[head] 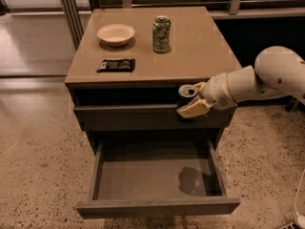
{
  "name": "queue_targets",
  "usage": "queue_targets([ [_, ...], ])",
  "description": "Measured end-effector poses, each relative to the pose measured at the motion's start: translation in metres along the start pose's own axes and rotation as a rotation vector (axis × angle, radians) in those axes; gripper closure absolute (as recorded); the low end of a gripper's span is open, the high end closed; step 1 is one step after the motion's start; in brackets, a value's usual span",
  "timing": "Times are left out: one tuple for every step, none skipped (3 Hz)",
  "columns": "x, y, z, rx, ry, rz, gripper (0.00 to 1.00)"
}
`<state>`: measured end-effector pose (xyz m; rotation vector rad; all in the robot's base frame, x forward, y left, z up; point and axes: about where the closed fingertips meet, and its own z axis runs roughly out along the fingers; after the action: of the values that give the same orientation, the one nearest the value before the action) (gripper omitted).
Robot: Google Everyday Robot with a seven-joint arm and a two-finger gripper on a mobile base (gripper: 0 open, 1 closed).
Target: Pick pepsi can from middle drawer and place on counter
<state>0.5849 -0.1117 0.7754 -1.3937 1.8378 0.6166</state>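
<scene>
My gripper is shut on the pepsi can, a dark can with a silver top, and holds it upright in front of the cabinet, just below the counter's front edge. The middle drawer is pulled open below it, its flat grey floor bare apart from a shadow. The counter is the tan top of the cabinet, behind and above the can. My white arm comes in from the right.
On the counter stand a green patterned can, a pale bowl and a flat black packet. A grey drawer front is closed above the open drawer. Speckled floor surrounds the cabinet; metal rails run behind it.
</scene>
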Motion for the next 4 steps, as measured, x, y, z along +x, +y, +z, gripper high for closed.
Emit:
queue_targets([
  [-0.084, -0.009, -0.074, 0.087, 0.013, 0.021, 1.0],
  [-0.084, -0.009, -0.074, 0.086, 0.013, 0.021, 1.0],
  [-0.086, -0.018, -0.078, 0.16, 0.045, 0.019, 1.0],
  [-0.089, -0.043, -0.085, 0.253, 0.066, 0.019, 1.0],
])
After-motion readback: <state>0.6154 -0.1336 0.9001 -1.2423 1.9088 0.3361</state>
